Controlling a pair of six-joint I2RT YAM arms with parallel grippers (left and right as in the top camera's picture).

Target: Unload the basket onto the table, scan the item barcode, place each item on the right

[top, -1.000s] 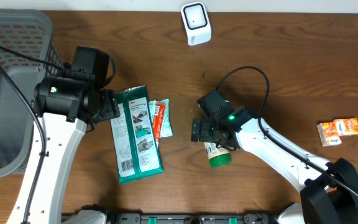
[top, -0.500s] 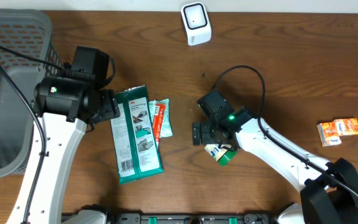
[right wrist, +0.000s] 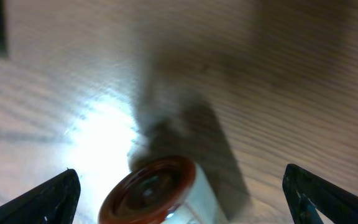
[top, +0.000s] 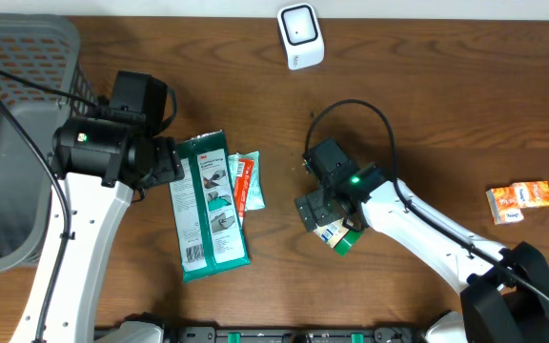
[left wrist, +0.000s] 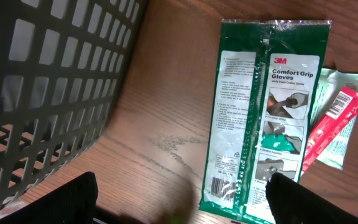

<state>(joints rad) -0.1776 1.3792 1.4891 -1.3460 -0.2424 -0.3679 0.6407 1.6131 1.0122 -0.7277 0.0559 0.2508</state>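
Overhead, the long green glove pack [top: 208, 205] lies flat on the brown table [top: 427, 105], and everything gets placed from it. The left gripper [top: 165, 162] hovers just beside the pack's left edge with its fingers spread and nothing between them; in the left wrist view the two dark fingertips [left wrist: 73, 199] sit low in the corners with bare wood and the pack's lower end beneath the gap. Beyond that arm, further left of the pack, stands the grey mesh basket [top: 8, 143]. Tucked against the pack's right edge is a red-and-white sachet [top: 244, 181] on top of a pale green packet [top: 253, 195], both touching it. Now across to the right of the pack, well clear of it, is the item: a small white-labelled bottle [top: 330, 232] lying on its side on the table, green cap pointing down and away from the pack. The right gripper [top: 324, 219] is right down over it, fingers released and set wide. The right wrist view, which is blurred, shows a round reddish-brown end of the bottle sitting in the middle of the gap, and neither finger pressing it. The white scanner [top: 300, 36] stands up and to the right of the pack, near the table's far edge, apart from the bottle. Far right of the pack rests a small orange box [top: 518, 201].
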